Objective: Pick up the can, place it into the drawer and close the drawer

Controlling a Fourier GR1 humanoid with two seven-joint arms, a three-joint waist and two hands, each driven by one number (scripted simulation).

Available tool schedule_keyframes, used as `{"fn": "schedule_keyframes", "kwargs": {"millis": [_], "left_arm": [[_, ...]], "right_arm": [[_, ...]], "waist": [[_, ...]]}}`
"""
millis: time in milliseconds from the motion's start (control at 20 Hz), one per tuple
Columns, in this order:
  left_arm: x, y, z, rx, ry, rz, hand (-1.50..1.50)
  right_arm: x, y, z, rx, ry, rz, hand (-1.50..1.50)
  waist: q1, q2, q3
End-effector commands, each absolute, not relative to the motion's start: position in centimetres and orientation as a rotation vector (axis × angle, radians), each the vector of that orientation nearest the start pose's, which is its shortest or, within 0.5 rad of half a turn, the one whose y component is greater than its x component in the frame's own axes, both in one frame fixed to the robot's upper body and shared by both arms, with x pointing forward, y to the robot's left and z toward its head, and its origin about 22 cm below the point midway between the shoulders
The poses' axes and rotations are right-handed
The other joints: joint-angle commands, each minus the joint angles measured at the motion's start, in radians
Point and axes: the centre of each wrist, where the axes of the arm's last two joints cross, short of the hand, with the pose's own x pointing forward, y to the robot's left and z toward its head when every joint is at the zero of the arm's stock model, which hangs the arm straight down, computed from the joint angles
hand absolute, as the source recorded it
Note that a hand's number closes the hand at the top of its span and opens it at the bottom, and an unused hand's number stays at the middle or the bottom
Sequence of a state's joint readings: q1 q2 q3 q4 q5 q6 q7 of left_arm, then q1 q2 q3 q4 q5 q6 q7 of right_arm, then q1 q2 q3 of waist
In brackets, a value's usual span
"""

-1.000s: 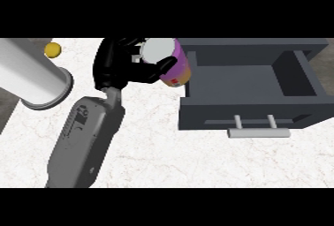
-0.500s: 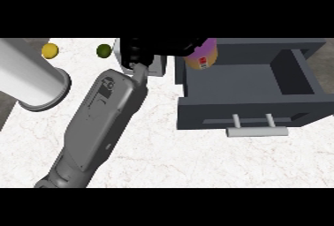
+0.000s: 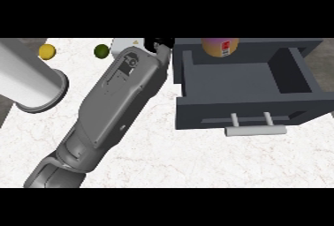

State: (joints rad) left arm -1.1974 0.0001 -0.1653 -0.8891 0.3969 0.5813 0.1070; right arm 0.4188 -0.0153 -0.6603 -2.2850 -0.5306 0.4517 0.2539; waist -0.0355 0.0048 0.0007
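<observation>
White marble-patterned counter [image 3: 195,163] carries an open dark grey drawer [image 3: 195,110] at its right side, with a pale bar handle [image 3: 254,129] on the front panel facing the near edge. The can [image 3: 220,46], purple and orange with a red label, shows at the far edge of the drawer, above the back of the compartment. Whether it rests on the drawer floor or is held above it cannot be determined.

One grey forearm [image 3: 111,110] runs from the near left corner of the counter towards the far edge, ending just beside the drawer's left wall. Only a small black part of a hand [image 3: 160,44] shows at the top of the view, close to the can. Which arm this is, and how that hand is set, cannot be told from this view. No second hand is visible.

A large pale cylinder [image 3: 29,79] lies at the left edge. A yellow round object [image 3: 47,51] and a green round object [image 3: 102,50] sit near the far left corner.

Procedure for the current step, as judged:
1. Keep the can upright and centred over the compartment, apart from the left wall.
2. Lower until the base meets the drawer floor before letting go.
3. Withdraw upward, not sideways, to avoid tipping the can.
4. Then push on the front panel near the handle, squarely, to close the drawer.
</observation>
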Motion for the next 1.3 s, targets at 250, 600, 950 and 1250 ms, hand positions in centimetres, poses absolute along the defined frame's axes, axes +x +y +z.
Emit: {"fn": "schedule_keyframes", "kwargs": {"millis": [250,600,950,1250], "left_arm": [[41.9,0.1,21.9,-0.176,-1.708,0.070,1.50],[41.8,-1.3,21.4,-0.103,-1.679,0.068,1.50],[41.6,-1.9,20.5,-0.111,-1.668,0.054,1.50],[41.8,-1.6,18.0,-0.015,-1.653,-0.003,1.50]], "right_arm": [[7.9,-35.2,12.8,-0.140,-1.805,-0.113,-1.50],[9.1,-36.1,11.9,-0.117,-1.815,-0.123,-1.50],[8.5,-35.7,12.4,-0.125,-1.793,-0.093,-1.50],[8.2,-34.8,12.5,-0.089,-1.827,-0.100,-1.50]], "waist": [[-0.021,0.006,0.000],[-0.036,0.008,0.001],[-0.039,0.008,0.001],[-0.059,0.012,0.002]]}}
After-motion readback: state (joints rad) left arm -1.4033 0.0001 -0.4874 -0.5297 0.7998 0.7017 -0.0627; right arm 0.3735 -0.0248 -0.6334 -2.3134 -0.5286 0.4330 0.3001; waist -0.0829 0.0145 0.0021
